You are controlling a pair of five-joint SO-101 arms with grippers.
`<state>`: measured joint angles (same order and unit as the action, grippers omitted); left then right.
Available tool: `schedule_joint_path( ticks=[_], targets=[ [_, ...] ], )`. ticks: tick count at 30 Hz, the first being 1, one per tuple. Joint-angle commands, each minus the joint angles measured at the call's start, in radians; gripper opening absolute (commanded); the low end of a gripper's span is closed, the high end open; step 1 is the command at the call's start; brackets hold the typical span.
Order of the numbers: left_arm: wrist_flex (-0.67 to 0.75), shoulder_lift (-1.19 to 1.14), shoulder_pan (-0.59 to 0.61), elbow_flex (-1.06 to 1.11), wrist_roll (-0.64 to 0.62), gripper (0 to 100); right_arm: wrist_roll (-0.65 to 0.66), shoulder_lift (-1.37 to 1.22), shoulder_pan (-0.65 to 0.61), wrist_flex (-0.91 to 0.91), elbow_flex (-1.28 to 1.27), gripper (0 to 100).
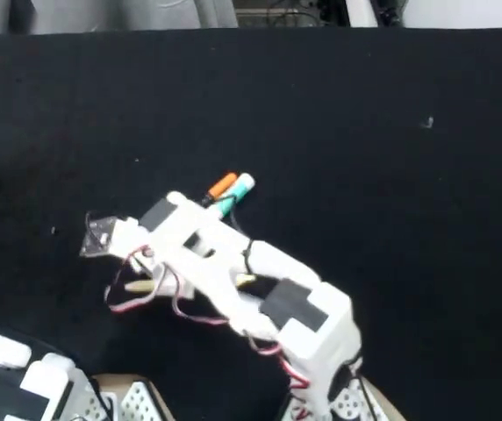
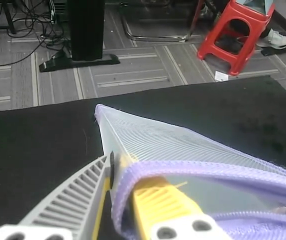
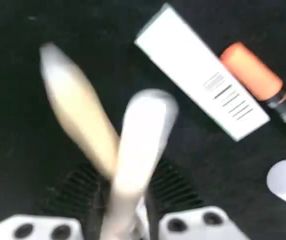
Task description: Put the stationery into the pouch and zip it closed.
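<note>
Early days on this one, I'd say. The left gripper [image 2: 114, 185] was clamped on the rim of the mesh pouch [image 2: 183, 145], yellow finger inside and grey finger outside. It held the pouch up off the black table [image 1: 365, 175] with the purple zip edge [image 2: 198, 167] gaping open. So the pouch looked ready to load, but the zip obviously wasn't done.

The right gripper [image 3: 125, 200] was pinched on two things at once, a beige stick [image 3: 78, 110] and a white stick [image 3: 140, 135], crossed over each other. They were probably pens or pencils, but too blurry to call. Near them on the table lay a white barcoded block [image 3: 198, 75] (eraser, my guess), with an orange-capped marker [image 3: 250, 72] just beside it. In the high view that marker sat a bit left of centre, above the arm, with a teal-tipped pen [image 1: 240, 186] snug against it.

By my reckoning, what's left is getting the two sticks into the pouch, then the block, marker and pen, then zipping up.

Hard to make out:
- The pouch's far end was cut off, so I couldn't tell if anything was already inside.
- A white rounded end [image 3: 285, 182] was cropped at the frame edge.
- A shiny scrap [image 1: 97, 235] sat at the arm's tip, left of centre in the high view. No idea what it was.
</note>
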<state>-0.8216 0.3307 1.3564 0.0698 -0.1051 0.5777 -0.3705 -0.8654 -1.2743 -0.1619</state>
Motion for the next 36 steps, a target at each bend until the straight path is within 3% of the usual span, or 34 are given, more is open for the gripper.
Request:
schedule_joint_path(
  ticks=[1, 8, 15, 21, 29, 33, 36],
  targets=[
    [0.000, 0.020, -0.013, -0.016, 0.005, 3, 0.011, 0.013, 0.103, -0.138, 0.200, 1.2],
    [0.000, 0.021, -0.015, -0.024, 0.000, 3, 0.012, 0.013, 0.236, -0.348, 0.561, 1.2],
    [-0.043, 0.021, -0.068, -0.024, 0.006, 3, 0.017, 0.005, 0.336, -0.448, 0.800, 1.2],
    [-0.071, 0.021, -0.110, -0.018, 0.006, 3, 0.005, 0.004, 0.371, -0.443, 0.808, 1.5],
    [-0.071, 0.021, -0.119, -0.016, 0.006, 3, -0.203, 0.002, 0.365, -0.411, 0.746, 1.6],
    [-0.071, 0.021, -0.119, -0.015, 0.006, 3, -0.327, -0.010, 0.371, -0.298, 0.634, 14.1],
    [-0.071, 0.021, -0.117, -0.015, 0.006, 3, -0.305, -0.021, 0.358, -0.238, 0.568, 25.7]
  ],
)
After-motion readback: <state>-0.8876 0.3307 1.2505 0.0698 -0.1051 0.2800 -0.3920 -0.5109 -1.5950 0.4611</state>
